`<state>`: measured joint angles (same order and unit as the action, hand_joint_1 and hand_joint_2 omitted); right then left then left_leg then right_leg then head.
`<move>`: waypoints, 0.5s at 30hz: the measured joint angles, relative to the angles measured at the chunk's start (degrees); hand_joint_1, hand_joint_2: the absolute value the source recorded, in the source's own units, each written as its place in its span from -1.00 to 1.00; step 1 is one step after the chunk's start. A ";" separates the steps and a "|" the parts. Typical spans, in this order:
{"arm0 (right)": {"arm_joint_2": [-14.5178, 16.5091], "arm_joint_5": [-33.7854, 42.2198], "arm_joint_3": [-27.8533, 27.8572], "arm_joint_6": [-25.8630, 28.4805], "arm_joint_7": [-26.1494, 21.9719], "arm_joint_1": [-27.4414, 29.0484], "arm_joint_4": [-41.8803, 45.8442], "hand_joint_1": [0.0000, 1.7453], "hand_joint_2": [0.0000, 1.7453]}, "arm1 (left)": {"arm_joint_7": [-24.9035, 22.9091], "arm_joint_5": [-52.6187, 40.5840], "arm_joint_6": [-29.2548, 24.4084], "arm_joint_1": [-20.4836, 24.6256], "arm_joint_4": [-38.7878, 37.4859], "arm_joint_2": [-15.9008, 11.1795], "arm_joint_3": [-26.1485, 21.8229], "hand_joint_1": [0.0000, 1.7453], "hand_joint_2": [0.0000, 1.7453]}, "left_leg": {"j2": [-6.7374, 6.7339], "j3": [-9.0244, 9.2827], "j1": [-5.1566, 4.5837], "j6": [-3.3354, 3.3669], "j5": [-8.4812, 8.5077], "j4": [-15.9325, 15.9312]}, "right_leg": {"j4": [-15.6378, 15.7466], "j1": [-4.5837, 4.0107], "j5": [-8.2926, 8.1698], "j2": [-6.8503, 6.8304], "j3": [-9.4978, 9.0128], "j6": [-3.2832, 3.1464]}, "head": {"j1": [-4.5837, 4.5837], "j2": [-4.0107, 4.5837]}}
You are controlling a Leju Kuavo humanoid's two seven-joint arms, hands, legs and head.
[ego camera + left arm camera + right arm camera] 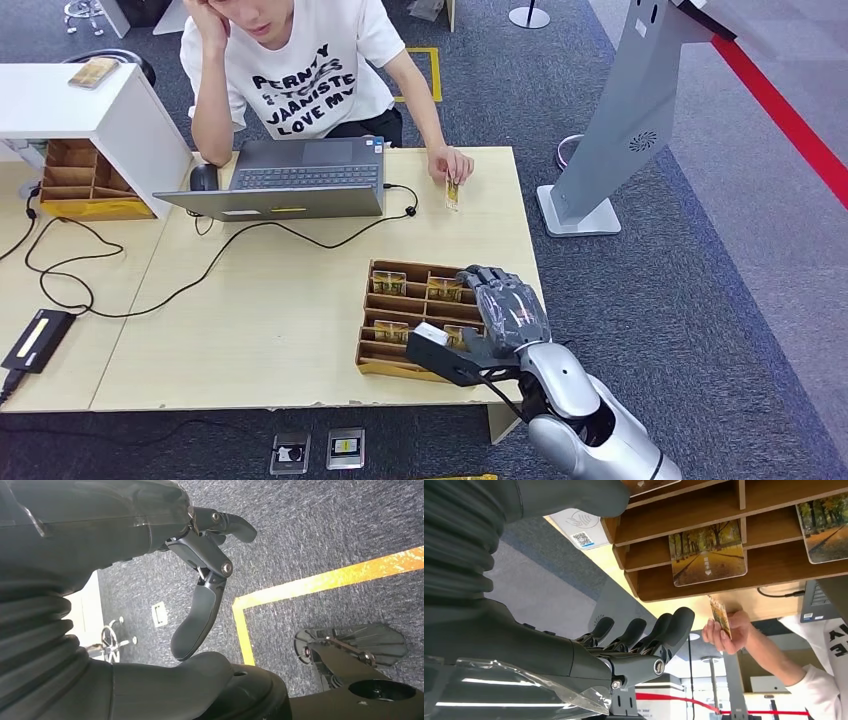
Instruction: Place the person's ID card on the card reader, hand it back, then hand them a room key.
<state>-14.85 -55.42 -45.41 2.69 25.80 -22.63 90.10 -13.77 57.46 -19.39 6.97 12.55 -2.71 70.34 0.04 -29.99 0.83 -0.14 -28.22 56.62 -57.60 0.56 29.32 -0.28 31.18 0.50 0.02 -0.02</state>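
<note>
wooden tray [380, 362] sits under my empty, loosely spread right hand [507, 308], positioned to reach the person's card [452, 193]; my left hand [202, 587] hangs empty, fingers apart.

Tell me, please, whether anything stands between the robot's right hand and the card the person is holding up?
Nothing visible does: the right hand hovers over the wooden tray, and bare table lies between it and the card.
</note>
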 joint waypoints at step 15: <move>0.49 1.79 -0.71 0.32 0.30 -0.67 -5.42 -0.29 1.00 | -0.04 0.04 0.07 0.00 -0.01 0.00 0.00 -1.00 1.00 | 0.01 0.00 0.00 0.00 0.00 0.00 | 0.00 0.00 0.00 -0.01 0.01 0.00 | 0.00 0.00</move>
<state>-14.36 -53.63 -46.12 3.02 26.10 -23.30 84.68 -13.81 57.50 -19.32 6.97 12.54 -2.71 70.34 0.05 -30.00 0.83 -0.14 -28.22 56.63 -57.60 0.57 29.32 -0.29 31.18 0.50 0.02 -0.02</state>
